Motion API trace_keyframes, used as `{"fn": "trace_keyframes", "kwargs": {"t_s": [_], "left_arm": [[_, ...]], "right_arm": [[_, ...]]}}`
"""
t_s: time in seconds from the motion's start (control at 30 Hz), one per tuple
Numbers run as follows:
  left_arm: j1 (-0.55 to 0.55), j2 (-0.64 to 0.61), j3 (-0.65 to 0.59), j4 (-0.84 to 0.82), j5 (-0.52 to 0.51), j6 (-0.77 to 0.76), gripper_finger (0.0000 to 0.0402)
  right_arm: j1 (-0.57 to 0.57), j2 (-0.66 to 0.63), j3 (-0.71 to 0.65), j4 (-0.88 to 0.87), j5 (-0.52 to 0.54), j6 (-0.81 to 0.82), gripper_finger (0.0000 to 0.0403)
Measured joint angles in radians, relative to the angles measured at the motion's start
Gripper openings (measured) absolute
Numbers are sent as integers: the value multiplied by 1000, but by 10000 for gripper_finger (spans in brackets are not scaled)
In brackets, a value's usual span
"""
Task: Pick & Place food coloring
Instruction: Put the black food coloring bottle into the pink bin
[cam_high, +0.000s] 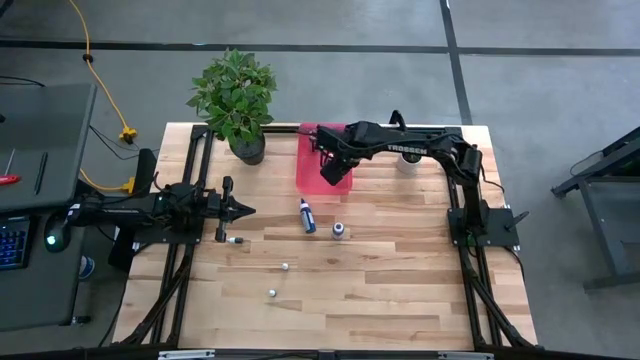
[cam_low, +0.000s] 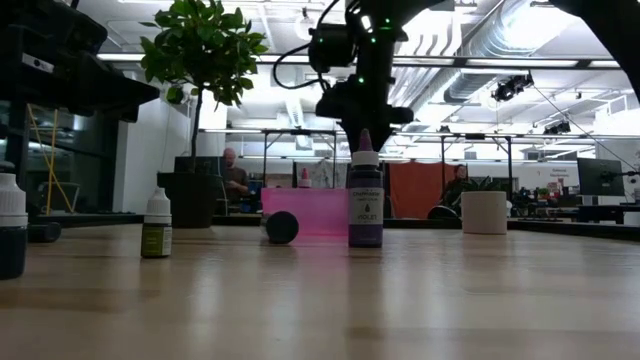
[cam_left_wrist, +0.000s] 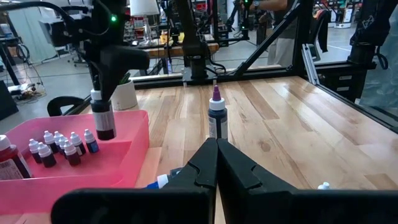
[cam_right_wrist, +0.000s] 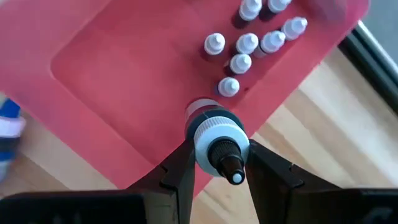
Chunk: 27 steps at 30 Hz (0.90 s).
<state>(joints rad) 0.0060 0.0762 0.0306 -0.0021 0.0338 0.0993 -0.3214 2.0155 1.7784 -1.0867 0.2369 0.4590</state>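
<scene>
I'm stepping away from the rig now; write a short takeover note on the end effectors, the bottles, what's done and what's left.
Right end effector: shut on a dark bottle, held over the pink tray.
Left end effector: shut, empty, parked at the table's left side.
Done: a cluster of small bottles sits in the tray.
Left: release the held bottle; then the blue bottle, purple bottle and three tiny ones on the table.
</scene>
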Motion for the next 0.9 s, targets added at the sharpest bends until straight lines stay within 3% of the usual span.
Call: {"fn": "trace_keyframes", "kwargs": {"t_s": [0.37, 0.9], "left_arm": [[0, 0, 0, 0, 0, 0, 0], [0, 0, 0, 0, 0, 0, 0]], "right_arm": [[-8, 0, -29, 36, -13, -223, 116], [-46, 35, -29, 49, -62, -295, 116]]}}
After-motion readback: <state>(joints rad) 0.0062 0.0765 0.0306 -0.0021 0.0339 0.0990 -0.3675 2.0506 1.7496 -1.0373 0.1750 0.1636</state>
